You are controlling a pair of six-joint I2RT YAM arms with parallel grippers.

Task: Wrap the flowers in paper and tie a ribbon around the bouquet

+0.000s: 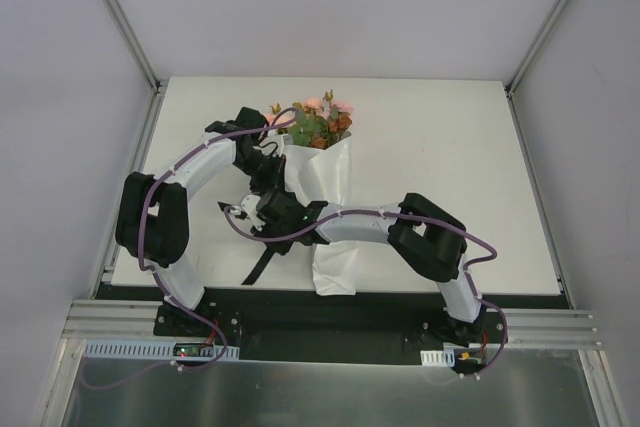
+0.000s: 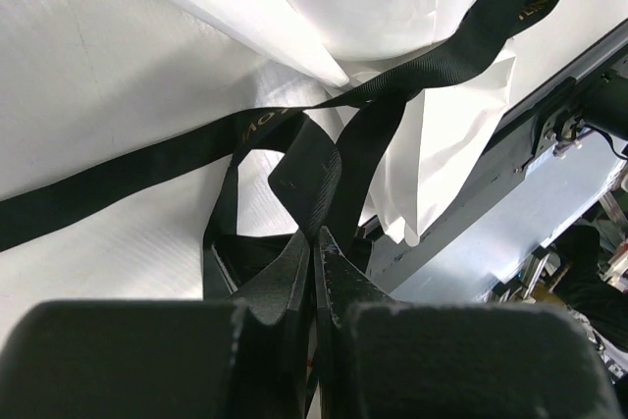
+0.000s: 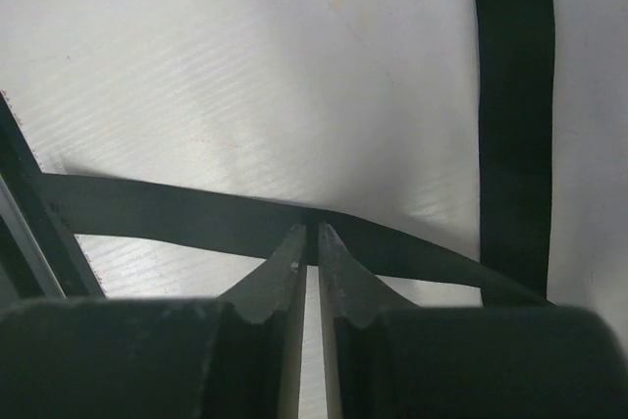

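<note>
The left end effector (image 2: 316, 238) is closed tight, its two dark fingers pressed together on a fold of the long, narrow black satin ribbon (image 2: 118, 180) with gold lettering. From that pinch the ribbon rises in a loose loop. One strand runs off to the left across the white surface, and another climbs to the upper right over the crumpled edge of the thin, white, slightly translucent paper (image 2: 432, 144). A ridge of the same paper crosses the top of the left wrist view.

The right end effector (image 3: 309, 235) is drawn in almost fully, with only a thin slit between its fingers. Their tips pinch a taut strand of the ribbon that crosses the right wrist view from side to side. A second strand runs straight down the right side of that view, and both lie over the pale sheet.

From above, both end effectors meet just left of the bouquet (image 1: 328, 162), near the middle of the white rectangular counter (image 1: 450, 147). The small bunch of pink, peach and rust-brown flowers (image 1: 320, 122) with green leaves points toward the far edge. The paper cone around the stems stretches back, and its lower end lies at the near edge. A loose tail of ribbon trails from the end effectors down to the near edge, left of the paper's end.
</note>
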